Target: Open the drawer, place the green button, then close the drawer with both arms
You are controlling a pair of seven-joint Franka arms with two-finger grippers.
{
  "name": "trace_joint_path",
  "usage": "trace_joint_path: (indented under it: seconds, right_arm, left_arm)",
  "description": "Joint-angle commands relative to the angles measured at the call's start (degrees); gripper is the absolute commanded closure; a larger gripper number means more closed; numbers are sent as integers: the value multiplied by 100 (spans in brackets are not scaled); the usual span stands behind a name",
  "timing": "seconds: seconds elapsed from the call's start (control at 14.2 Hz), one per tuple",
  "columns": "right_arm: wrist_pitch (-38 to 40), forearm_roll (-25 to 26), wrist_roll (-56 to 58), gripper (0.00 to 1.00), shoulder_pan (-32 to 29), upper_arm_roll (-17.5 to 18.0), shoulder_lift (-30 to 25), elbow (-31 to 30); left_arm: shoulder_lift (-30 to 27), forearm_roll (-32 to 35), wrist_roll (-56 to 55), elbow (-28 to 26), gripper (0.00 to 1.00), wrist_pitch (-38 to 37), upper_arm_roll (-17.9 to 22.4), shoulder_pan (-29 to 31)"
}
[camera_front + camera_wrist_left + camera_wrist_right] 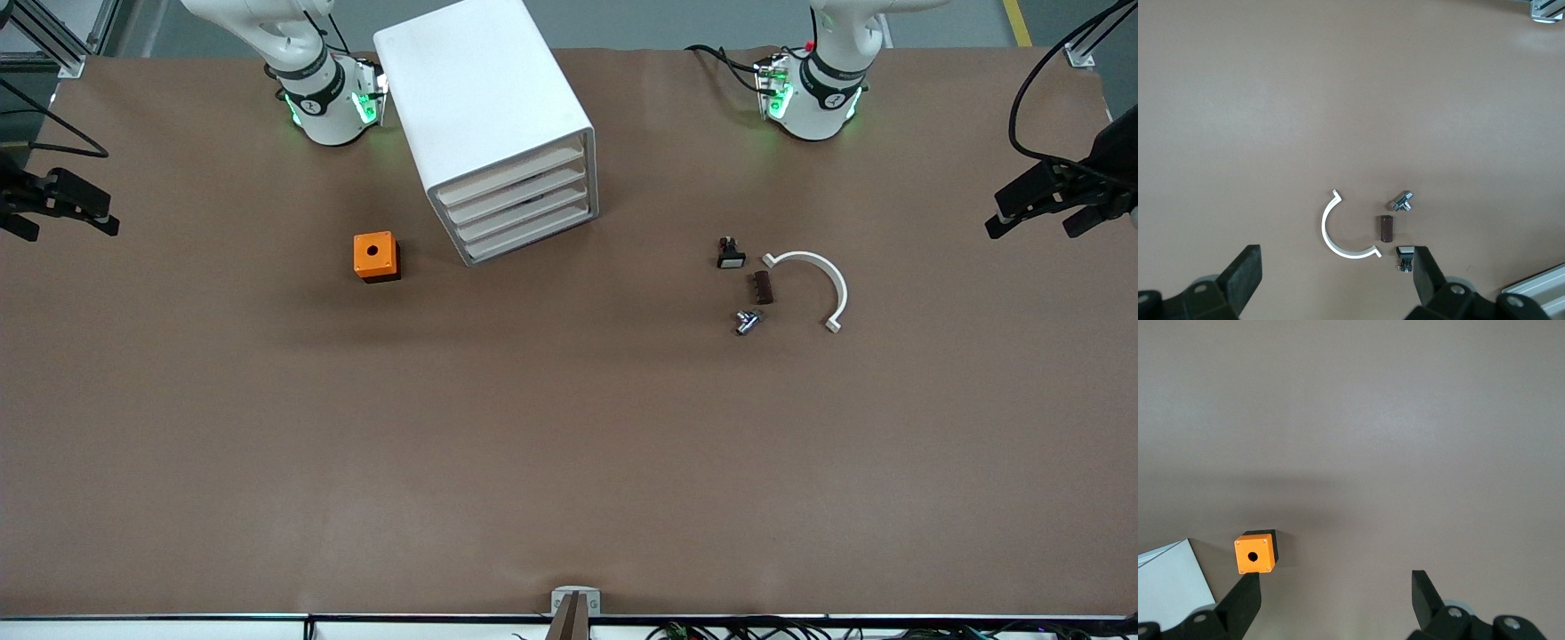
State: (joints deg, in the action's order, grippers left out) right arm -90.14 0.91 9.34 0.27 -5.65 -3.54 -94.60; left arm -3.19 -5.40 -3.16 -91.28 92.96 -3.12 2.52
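Note:
The white cabinet stands between the two arm bases, and all its drawers are shut. The drawer is the lowest of them. No green-capped button shows in any view. My left gripper is open and empty, high over a group of small parts. My right gripper is open and empty, high over the table beside the orange cube. Both grippers show in the front view, as the arm bases do.
Toward the left arm's end lie a black switch with a white face, a brown block, a small silvery piece and a white half ring. The orange cube sits beside the cabinet, whose corner shows in the right wrist view.

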Motion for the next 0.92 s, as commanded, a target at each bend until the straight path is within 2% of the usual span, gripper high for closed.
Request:
trace_joint_path:
  seconds: [0.0, 0.85]
  right_arm:
    - [-66, 84, 24, 0, -62, 55, -182, -173]
    - [-66, 84, 24, 0, -45, 64, -173, -173]
  left_arm:
    - [46, 179, 26, 163, 0, -155, -92, 20]
    - [117, 180, 18, 163, 0, -155, -92, 47]
